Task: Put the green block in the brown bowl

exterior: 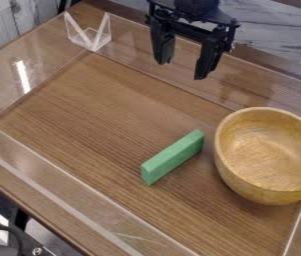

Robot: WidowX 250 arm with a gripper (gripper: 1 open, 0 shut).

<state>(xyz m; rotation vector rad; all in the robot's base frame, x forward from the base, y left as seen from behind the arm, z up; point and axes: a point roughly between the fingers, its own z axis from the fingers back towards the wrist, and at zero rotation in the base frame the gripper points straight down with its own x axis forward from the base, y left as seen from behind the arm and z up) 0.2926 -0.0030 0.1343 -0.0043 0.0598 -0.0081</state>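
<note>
Wood table [79, 125] w/ green block [176, 157] near bowl [268, 156].

We see the block [174, 158] lying on the desk [93, 120], just left of the bowl [269, 155], which rests near the desk's right side. We find the claw [188, 62] above the desk, behind both, with the clear stand [90, 34] to its left.

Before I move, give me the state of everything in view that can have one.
Gripper: open, above the table, holding nothing.
Green block: lying flat on the table, outside the bowl, ungripped.
Brown bowl: upright, nothing visible inside.
Table: bearing the block and bowl.
</note>
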